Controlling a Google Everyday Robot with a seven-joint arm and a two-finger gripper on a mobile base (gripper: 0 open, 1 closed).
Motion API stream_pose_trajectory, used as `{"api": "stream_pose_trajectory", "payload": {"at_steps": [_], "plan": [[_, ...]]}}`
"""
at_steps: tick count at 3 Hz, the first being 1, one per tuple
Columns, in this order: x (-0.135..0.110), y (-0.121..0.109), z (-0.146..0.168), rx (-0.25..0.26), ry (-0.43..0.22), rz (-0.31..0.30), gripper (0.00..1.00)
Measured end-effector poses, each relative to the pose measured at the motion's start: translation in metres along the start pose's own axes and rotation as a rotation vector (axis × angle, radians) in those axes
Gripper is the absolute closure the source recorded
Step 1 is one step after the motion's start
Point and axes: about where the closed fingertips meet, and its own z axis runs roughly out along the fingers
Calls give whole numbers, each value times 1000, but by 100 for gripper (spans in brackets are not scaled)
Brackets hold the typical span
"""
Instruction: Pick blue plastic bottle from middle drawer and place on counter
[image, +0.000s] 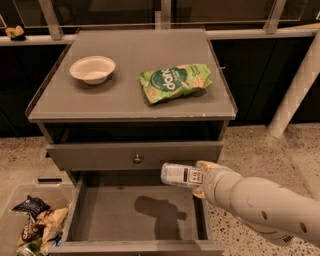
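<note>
Gripping blue plastic bottle (178, 175), tool (199, 178) above middle drawer (107, 220).

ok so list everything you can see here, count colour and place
counter: 1, grey, cabinet top
bowl: 1, off-white, counter left
green snack bag: 1, green, counter right
drawer front: 1, grey, metal knob, shut, under counter
middle drawer: 1, grey, open, floor bare
blue plastic bottle: 1, clear, pale label, sideways above drawer's right side
bin: 1, clear, wrappers inside, floor lower left
post: 1, white, right
arm: 1, off-white, lower right
gripper: 1, shut on bottle
</note>
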Motion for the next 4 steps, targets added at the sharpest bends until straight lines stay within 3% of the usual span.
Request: {"api": "stream_pose_trajectory", "payload": {"at_steps": [2, 3, 4], "plan": [[11, -4, -14, 13, 12, -8, 100], [45, -15, -57, 76, 68, -44, 100], [45, -15, -56, 75, 68, -44, 100]]}}
